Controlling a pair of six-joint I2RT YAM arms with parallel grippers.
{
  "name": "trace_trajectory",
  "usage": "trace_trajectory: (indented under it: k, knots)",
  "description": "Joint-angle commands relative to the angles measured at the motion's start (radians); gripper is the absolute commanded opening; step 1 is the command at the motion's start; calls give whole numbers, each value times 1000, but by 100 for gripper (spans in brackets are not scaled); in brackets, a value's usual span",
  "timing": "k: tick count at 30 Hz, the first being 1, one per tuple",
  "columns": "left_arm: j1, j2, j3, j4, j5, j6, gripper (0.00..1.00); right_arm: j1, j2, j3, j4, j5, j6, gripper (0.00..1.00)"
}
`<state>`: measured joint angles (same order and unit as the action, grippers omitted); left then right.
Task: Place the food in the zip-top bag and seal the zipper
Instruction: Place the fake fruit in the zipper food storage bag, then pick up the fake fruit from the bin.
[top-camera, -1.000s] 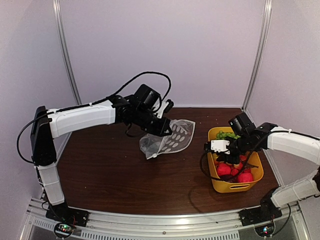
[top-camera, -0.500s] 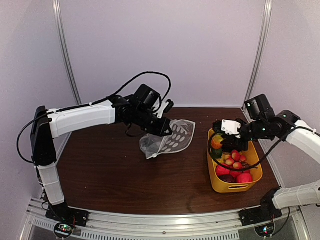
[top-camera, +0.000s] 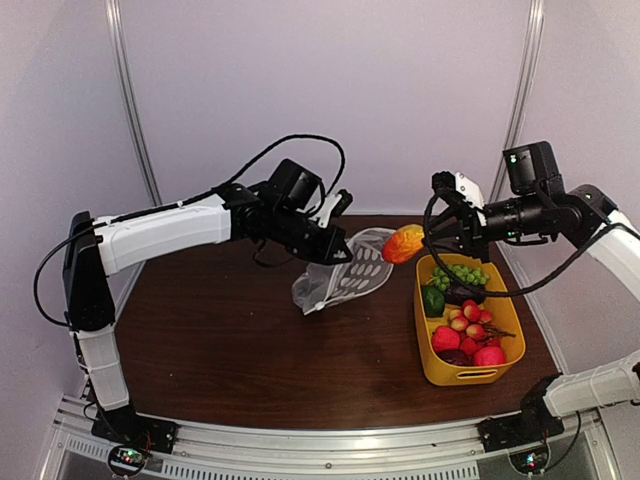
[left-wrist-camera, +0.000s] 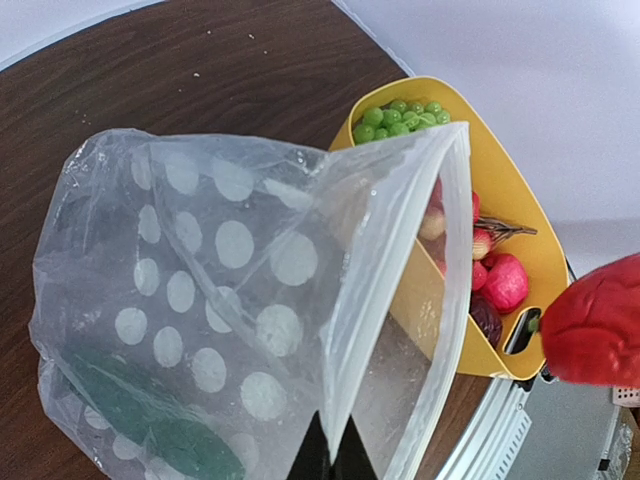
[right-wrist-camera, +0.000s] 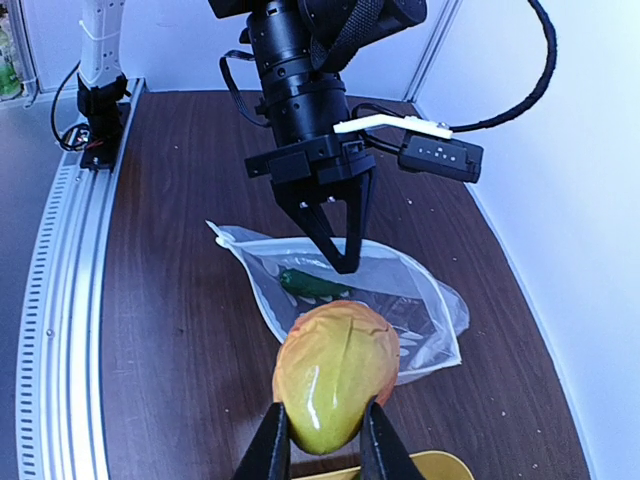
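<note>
the left gripper (top-camera: 338, 256) is clenched on the upper edge of the zip-top bag (top-camera: 350, 280) and holds it up over the table (top-camera: 220, 340), with the mouth open toward the right arm. a green cucumber (left-wrist-camera: 150, 425) lies inside the bag. the right gripper (top-camera: 428, 240) grasps an orange-red toy fruit (top-camera: 403, 243) in the air, just beside the bag's mouth. the other food (top-camera: 465, 320) sits in the yellow tub (top-camera: 478, 376).
</note>
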<state>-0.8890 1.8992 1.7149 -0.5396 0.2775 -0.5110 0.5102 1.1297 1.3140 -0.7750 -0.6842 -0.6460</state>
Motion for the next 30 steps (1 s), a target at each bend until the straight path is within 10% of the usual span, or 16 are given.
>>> trace_trajectory:
  k: [1,8,17,30]
  knots:
    - [9,1,34,29,37,-8,0,6,61,24,68,-120,81,11]
    - [9,-35,21,25,16,-5,0,18,145,-2,151,-45,126,16]
    - [9,-43,-6,25,-17,5,0,18,163,-3,183,35,185,57]
    - [18,-85,-13,9,-85,42,0,-168,69,-81,-48,73,104,51]
